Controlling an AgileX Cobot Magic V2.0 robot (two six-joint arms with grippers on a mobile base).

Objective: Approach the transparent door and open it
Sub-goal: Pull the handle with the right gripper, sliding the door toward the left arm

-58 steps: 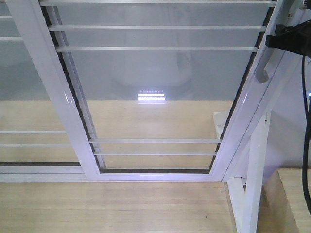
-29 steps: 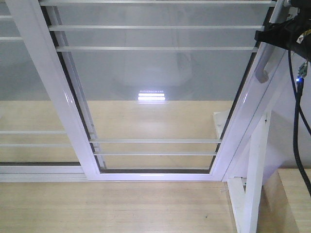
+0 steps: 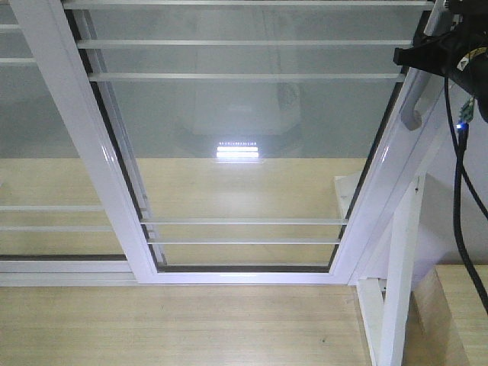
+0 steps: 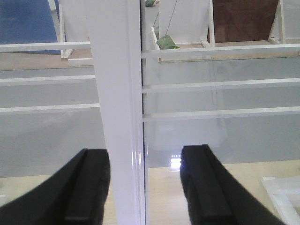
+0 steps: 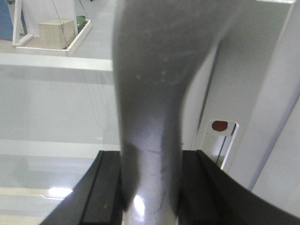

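The transparent door (image 3: 244, 152) fills the front view, its glass crossed by thin white bars and set in a white frame. Its curved silver-grey handle (image 3: 415, 107) runs along the right edge near the top. My right gripper (image 3: 436, 52) is at that handle. In the right wrist view the handle (image 5: 154, 93) passes between the black fingers (image 5: 105, 187), which press on both sides, so my right gripper (image 5: 151, 187) is shut on it. My left gripper (image 4: 143, 187) is open, with a white upright of the frame (image 4: 117, 117) seen between its fingers but apart from them.
A second glass panel (image 3: 38, 114) without a handle stands at the left. A white outer frame with braces (image 3: 400, 267) rises at the lower right beside a wooden box (image 3: 450, 320). A black cable (image 3: 461, 213) hangs from the right arm. Wooden floor (image 3: 175, 328) lies below.
My right gripper has moved left, from the frame's right edge onto the door handle. The door itself has not visibly shifted.
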